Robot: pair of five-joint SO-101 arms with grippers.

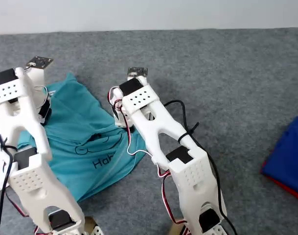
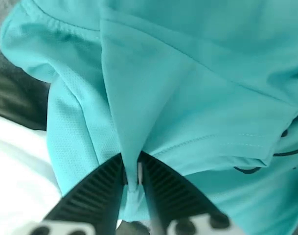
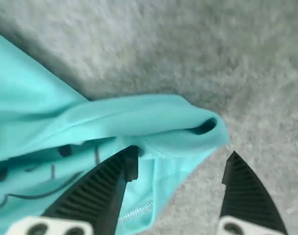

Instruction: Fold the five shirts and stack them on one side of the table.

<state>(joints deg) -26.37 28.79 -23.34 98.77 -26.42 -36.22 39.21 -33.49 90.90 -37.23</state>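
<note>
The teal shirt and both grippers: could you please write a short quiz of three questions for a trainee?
1. True or false: the left gripper is shut on a fold of the teal shirt.
2. The right gripper is: A) open, at the shirt's edge; B) shut on the shirt; C) holding a cup.
3. High view: what colour is the cloth lying apart from both arms?
Key: 1 true; 2 A; 3 blue.

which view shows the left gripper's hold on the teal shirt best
Left wrist view: the left gripper is shut on a fold of the teal shirt. High view: an arm covers it. Right wrist view: another edge by the open right gripper.
</note>
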